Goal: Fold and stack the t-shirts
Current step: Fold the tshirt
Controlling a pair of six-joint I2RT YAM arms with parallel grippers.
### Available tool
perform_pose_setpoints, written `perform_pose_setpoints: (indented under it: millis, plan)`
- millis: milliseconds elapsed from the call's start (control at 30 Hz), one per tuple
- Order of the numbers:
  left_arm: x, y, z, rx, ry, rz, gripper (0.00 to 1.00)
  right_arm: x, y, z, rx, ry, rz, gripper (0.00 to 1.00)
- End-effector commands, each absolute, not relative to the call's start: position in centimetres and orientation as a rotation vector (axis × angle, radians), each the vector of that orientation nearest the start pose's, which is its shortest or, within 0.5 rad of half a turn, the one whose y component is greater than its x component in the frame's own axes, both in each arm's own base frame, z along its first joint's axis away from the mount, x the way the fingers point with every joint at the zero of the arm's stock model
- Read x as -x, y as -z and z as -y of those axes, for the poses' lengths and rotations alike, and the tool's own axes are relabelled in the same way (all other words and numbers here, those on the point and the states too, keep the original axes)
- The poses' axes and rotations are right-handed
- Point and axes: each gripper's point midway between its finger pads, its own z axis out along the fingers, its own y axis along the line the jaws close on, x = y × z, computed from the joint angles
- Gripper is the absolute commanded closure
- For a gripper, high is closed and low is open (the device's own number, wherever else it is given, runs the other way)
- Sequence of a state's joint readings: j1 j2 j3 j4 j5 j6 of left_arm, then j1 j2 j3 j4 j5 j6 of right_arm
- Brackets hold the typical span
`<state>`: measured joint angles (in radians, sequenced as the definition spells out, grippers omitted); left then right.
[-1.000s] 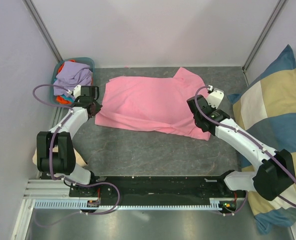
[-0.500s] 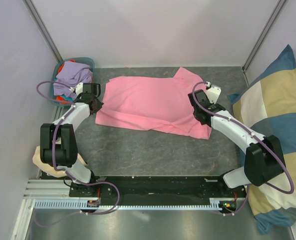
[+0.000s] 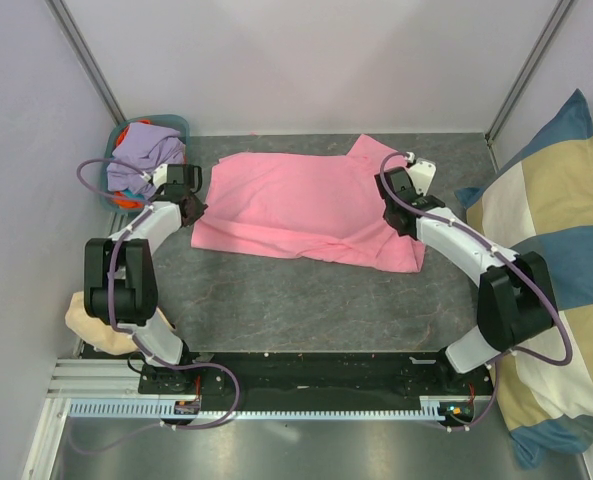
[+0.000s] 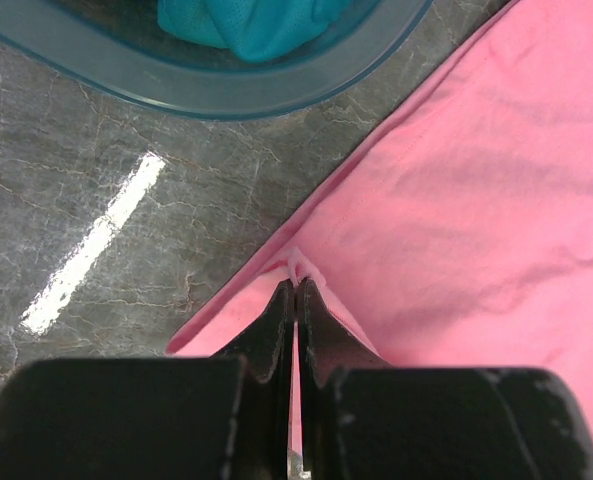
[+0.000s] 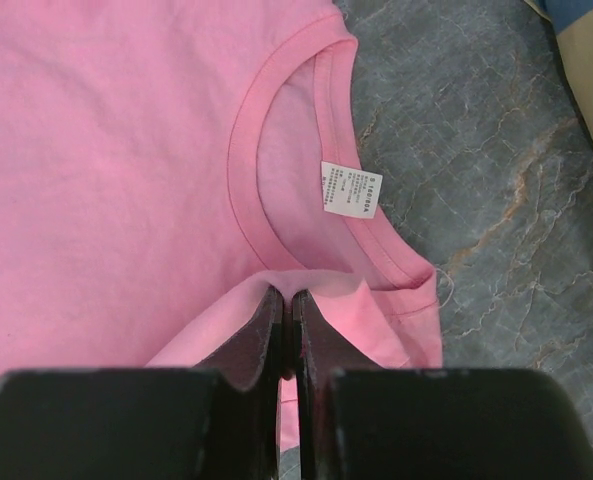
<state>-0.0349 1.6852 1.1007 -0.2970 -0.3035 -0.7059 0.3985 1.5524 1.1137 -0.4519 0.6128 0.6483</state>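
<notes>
Pink t-shirt [image 3: 286, 205] on grey, perhaps stone, table [image 3: 306, 300]

This is a lab booth — bare white walls [image 3: 306, 60], metal corner posts [image 3: 82, 52]. I'm bolted to a slotted rail [image 3: 306, 409] on a grey table [image 3: 306, 300].

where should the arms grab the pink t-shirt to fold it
By its two opposite edges, each from the outer side. The pink t-shirt lies flat with its collar at one end, so the right gripper pinches a raised fold beside the collar while the left gripper pinches the hem edge near the basket. Flat thin cloth offers only edges and puckers.
</notes>
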Motion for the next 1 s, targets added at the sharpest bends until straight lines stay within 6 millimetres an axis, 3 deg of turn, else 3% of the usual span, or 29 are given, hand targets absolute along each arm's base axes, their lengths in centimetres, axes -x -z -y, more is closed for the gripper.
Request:
perform_pose_setpoints:
  millis: [0, 967]
  plan:
    - [-44.2, -9.1, -1.6, 0.868, -0.025, -2.174, 0.98, -40.7, -14.7, -7.8, -0.519, 0.185, -2.153, 1.00]
    - [-44.7, -7.3, -1.6, 0.869, -0.046, -2.213, 0.98, -45.4, -13.9, -7.8, -0.493, 0.199, -2.166, 1.00]
